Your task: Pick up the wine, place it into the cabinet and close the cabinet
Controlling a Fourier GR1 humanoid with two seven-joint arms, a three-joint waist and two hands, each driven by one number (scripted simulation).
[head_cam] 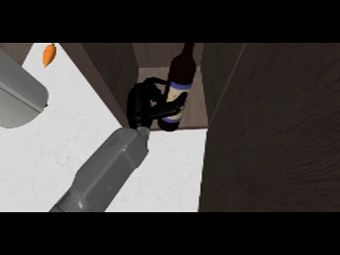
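The hand [146,102] that shows here comes in from the lower edge on a grey forearm [110,169]. Which hand it is, I judge from its place in the view: the forearm comes in left of the middle, so this one should be the left hand. Its black fingers are curled round the wine [178,92], at the lower half of the bottle, on and just under the pale label. The right hand does not show.

The wine stands almost upright, neck up, inside the open cabinet [191,57]. Its base is at the front edge of the cabinet floor; I cannot tell if it already rests there. At the right, a wide dark wood panel [283,129] fills the view. I think it is the open door, but this is not sure.

The bottle is glass: stiff, fairly heavy, smooth and easy to break. The body near the label is the good place to hold it, because the weight sits low and the neck is thin.

White tabletop [55,144] lies at the left, and a carrot [49,54] is far away at its back edge.

My judgement: the placing is nearly done; release and closing remain.
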